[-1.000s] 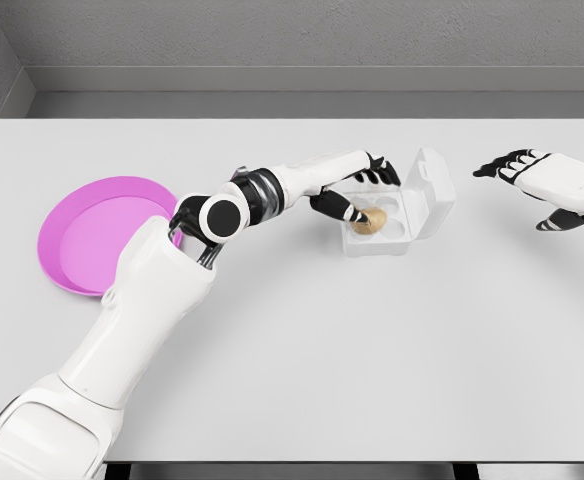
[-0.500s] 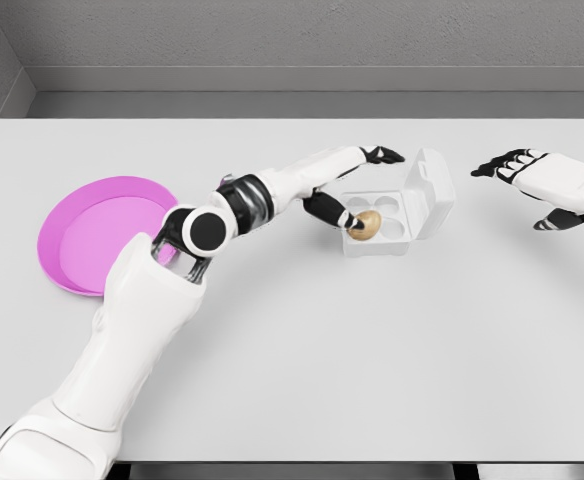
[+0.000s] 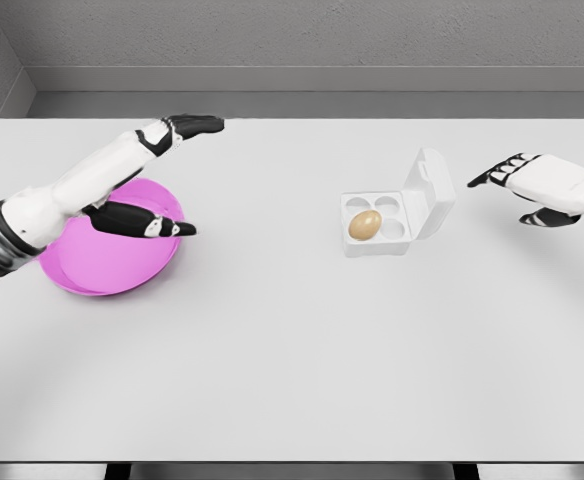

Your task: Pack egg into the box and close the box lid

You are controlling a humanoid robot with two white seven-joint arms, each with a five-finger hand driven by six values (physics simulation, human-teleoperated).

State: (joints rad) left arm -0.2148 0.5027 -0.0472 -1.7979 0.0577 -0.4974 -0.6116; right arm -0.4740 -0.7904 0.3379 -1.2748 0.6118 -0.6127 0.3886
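A brown egg sits in the front left cup of the white egg box, whose lid stands raised at the right side. My left hand hovers over the pink plate, far left of the box, fingers spread and holding nothing. My right hand hangs to the right of the lid, a short gap away, with fingers relaxed and empty.
A pink plate lies at the table's left, partly under my left forearm. The white table stretches wide in front, with a grey wall behind its far edge.
My left hand let go of the egg in the box and swung far left over the plate. My right hand edged slightly toward the lid.
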